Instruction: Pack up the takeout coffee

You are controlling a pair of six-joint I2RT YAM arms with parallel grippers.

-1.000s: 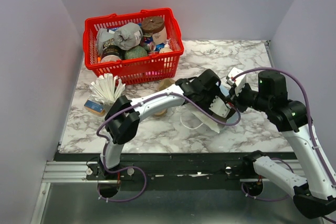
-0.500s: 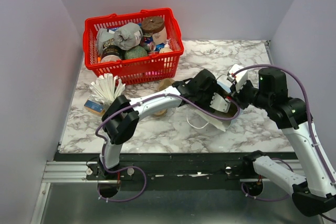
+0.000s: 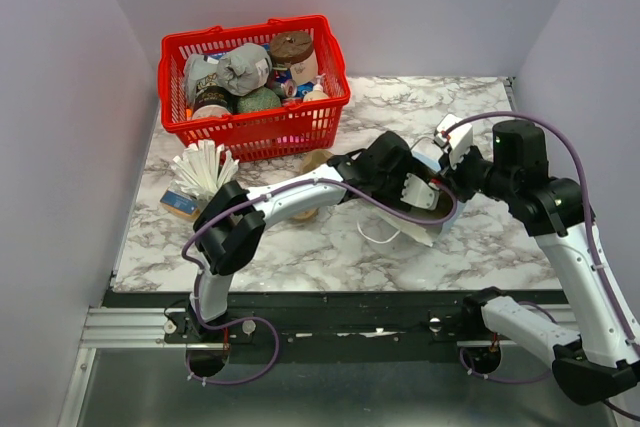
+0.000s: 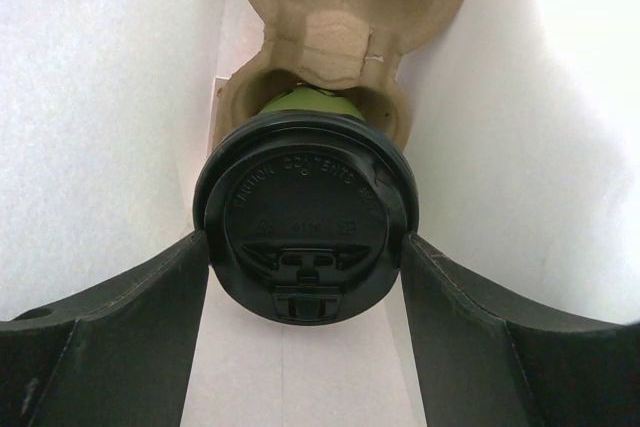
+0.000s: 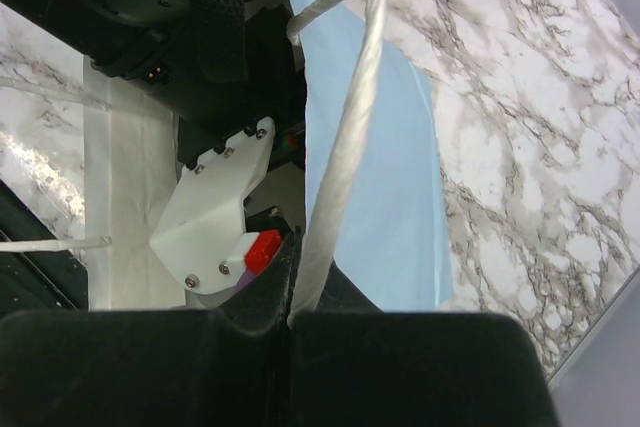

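In the left wrist view my left gripper is shut on the takeout coffee: its fingers press both sides of the round black lid. The green cup sits low in a pocket of the brown cardboard carrier, between the white walls of a paper bag. In the top view the left gripper reaches into the bag at centre right. My right gripper is shut on the bag's white twisted handle and holds it up.
A red basket full of packages stands at the back left. A cup of white stirrers and a small box stand at the left. A round brown object lies just in front of the basket.
My left gripper has barely moved in the bag with the coffee. My right gripper has barely moved with the handle, and the bag has barely shifted.
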